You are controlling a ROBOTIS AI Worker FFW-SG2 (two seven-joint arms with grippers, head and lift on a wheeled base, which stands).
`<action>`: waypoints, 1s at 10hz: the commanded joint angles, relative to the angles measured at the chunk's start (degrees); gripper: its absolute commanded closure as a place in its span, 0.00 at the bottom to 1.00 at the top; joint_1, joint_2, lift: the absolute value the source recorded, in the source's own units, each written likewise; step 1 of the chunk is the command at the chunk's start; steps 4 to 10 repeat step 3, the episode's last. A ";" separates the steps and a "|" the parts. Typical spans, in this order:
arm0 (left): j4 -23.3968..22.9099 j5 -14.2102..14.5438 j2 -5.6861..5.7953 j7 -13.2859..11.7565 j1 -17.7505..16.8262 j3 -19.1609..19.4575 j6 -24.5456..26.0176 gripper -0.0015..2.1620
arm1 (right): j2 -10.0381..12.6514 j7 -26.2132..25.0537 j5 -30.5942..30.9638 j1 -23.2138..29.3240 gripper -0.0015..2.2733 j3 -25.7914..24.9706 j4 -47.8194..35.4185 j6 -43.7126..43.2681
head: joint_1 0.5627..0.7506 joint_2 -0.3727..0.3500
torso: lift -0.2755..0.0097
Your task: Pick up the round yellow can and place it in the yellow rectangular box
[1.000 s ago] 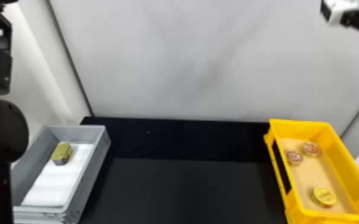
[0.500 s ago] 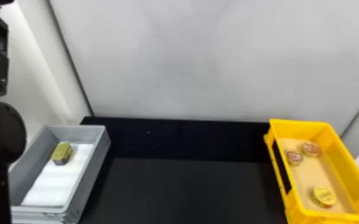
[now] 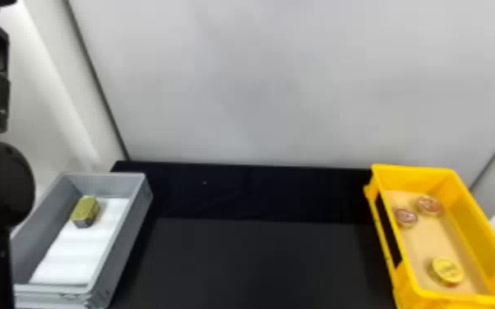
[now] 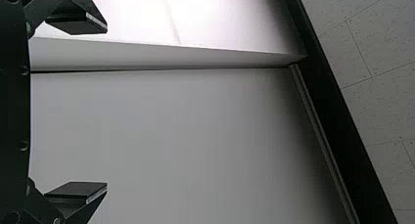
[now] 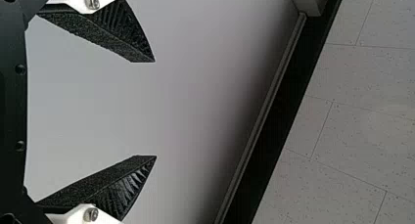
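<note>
The round yellow can (image 3: 448, 270) is seen lying inside the yellow rectangular box (image 3: 468, 222), towards its near end, so the placing is judged to be complete. To finish well, the can should be left undisturbed, and the box walls should not be bumped by either arm. The left pincer (image 4: 106, 106) is widely opened, and nothing is held or touched by it. The right pincer (image 5: 155, 109) is also well opened, with only air between its fingers.
</note>
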 commanded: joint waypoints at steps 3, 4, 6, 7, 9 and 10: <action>-0.18 -0.09 0.00 0.06 0.07 0.02 0.26 0.07 | -0.38 -3.50 -3.12 -0.98 0.04 0.73 -1.79 5.34 | 0.53 0.59 | 0.92; -0.18 -0.09 0.00 0.06 0.07 0.02 0.26 0.07 | -0.38 -3.50 -3.12 -0.98 0.04 0.73 -1.79 5.34 | 0.53 0.59 | 0.92; -0.18 -0.09 0.00 0.06 0.07 0.02 0.26 0.07 | -0.38 -3.50 -3.12 -0.98 0.04 0.73 -1.79 5.34 | 0.53 0.59 | 0.92; -0.18 -0.09 0.00 0.06 0.07 0.02 0.26 0.07 | -0.38 -3.50 -3.12 -0.98 0.04 0.73 -1.79 5.34 | 0.53 0.59 | 0.92; -0.18 -0.09 0.00 0.06 0.07 0.02 0.26 0.07 | -0.38 -3.50 -3.12 -0.98 0.04 0.73 -1.79 5.34 | 0.53 0.59 | 0.92; -0.18 -0.09 0.00 0.06 0.07 0.02 0.26 0.07 | -0.38 -3.50 -3.12 -0.98 0.04 0.73 -1.79 5.34 | 0.53 0.59 | 0.92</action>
